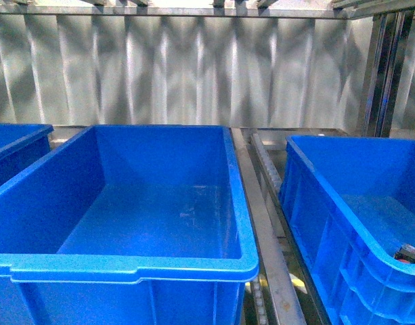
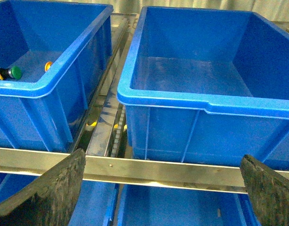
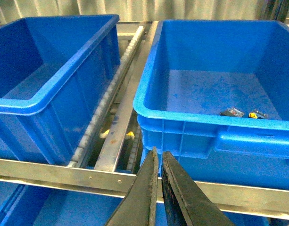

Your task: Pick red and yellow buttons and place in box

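Left gripper [image 2: 161, 188] standing wide open, holding nothing, only the two dark finger [image 2: 50, 193] tips showing at the frame corners, rest cut off. Right gripper [image 3: 159, 162] showing fingers pressed nearly together, thin slit between, nothing clamped; body cut off below the frame. Both hanging in front of a metal rail [image 2: 158, 169], short of the bins. Counting three blue bins in the front view: middle bin [image 1: 136, 267] with bare floor, left bin [image 1: 17, 145] mostly cropped, right bin [image 1: 329, 223] cropped at the edge. Neither arm showing in the front view. Sitting in the left bin per left wrist view: one green-capped button [image 2: 12, 72] with dark body, partly cut by the frame edge, and one small yellow-orange cap [image 2: 48, 66], half hidden behind the bin wall, too small to confirm as a yellow button. Lying on the right bin floor per right wrist view: two small parts, a grey-black one [image 3: 232, 112] and a yellow-black one [image 3: 256, 114], too small to identify. Peeking over the right bin rim in the front view: one dark body with a hint of red [image 1: 409, 254], mostly hidden. More blue bins lying below the rail, cropped.
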